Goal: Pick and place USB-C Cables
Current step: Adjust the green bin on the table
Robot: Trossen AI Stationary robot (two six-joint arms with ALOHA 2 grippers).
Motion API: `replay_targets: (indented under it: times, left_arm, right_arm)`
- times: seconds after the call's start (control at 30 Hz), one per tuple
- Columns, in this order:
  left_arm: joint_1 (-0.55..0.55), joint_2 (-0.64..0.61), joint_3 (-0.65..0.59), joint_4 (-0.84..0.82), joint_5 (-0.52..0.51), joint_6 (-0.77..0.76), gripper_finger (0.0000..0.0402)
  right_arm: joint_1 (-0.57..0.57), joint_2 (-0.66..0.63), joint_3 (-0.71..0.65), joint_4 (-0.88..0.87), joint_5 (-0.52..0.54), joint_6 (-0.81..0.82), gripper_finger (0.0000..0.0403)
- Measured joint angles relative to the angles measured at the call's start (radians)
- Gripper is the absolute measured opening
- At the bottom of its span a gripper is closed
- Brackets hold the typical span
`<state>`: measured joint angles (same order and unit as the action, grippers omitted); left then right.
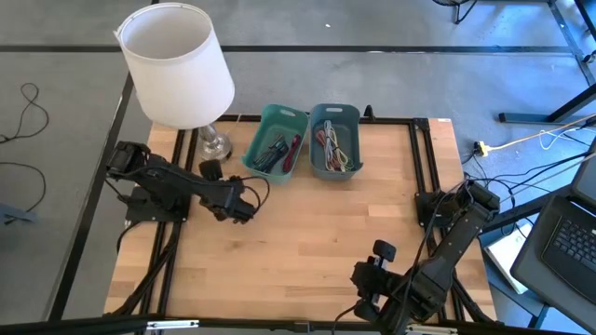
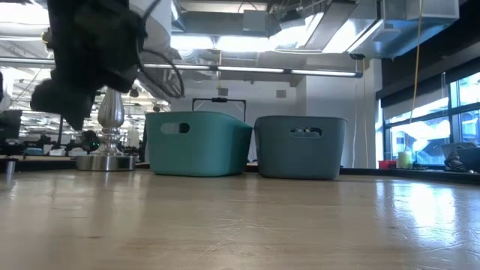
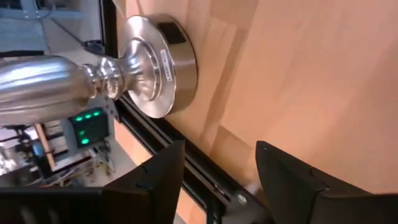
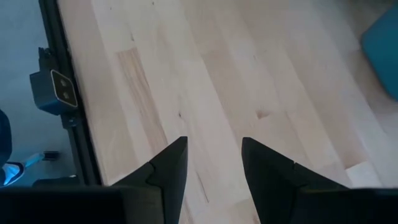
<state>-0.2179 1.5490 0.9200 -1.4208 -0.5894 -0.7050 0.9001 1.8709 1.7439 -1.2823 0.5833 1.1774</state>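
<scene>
bare tabletop (image 1: 307,233) mid-table, lamp (image 1: 182,70) crowding left bin (image 1: 277,140)

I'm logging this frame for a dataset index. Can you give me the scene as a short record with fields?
surface: wooden table
containers: green bin and grey-blue bin, side by side at the far edge
cables: bundles lie in both bins
other: lamp at far left corner
left gripper: open, empty, near the lamp base
right gripper: open, empty, near edge

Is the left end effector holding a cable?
No. In the left wrist view the left end effector is open and empty beside the lamp base.
</scene>
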Motion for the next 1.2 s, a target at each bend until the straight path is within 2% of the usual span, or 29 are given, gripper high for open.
replay_targets:
  times: [0.1,0.3,0.4,0.57,0.73,0.97,1.2]
  left_arm:
    - [0.046,0.0,-0.055,0.074,-0.037,0.075,0.0175]
    - [0.109,0.0,-0.071,0.227,-0.234,0.2,0.0126]
    - [0.138,0.0,-0.065,0.31,-0.244,0.268,0.0084]
    - [0.176,0.0,-0.065,0.344,-0.258,0.298,0.001]
    - [0.195,0.0,-0.065,0.383,-0.303,0.315,0.0001]
    - [0.201,0.0,-0.065,0.536,-0.287,0.449,0.0001]
    - [0.201,0.0,-0.065,0.62,-0.284,0.507,0.0001]
  right_arm:
    - [-0.001,0.0,0.0,0.0,0.0,0.0,0.0155]
    - [-0.006,0.0,0.0,0.003,0.008,-0.003,0.0155]
    - [-0.006,0.0,0.0,0.016,0.008,-0.003,0.0155]
    - [-0.006,0.0,0.0,0.03,0.007,-0.003,0.0155]
    - [-0.006,0.0,0.0,0.03,0.008,-0.003,0.0155]
    - [-0.006,0.0,0.0,0.032,0.007,-0.003,0.0155]
    - [-0.006,0.0,0.0,0.037,0.007,-0.003,0.0155]
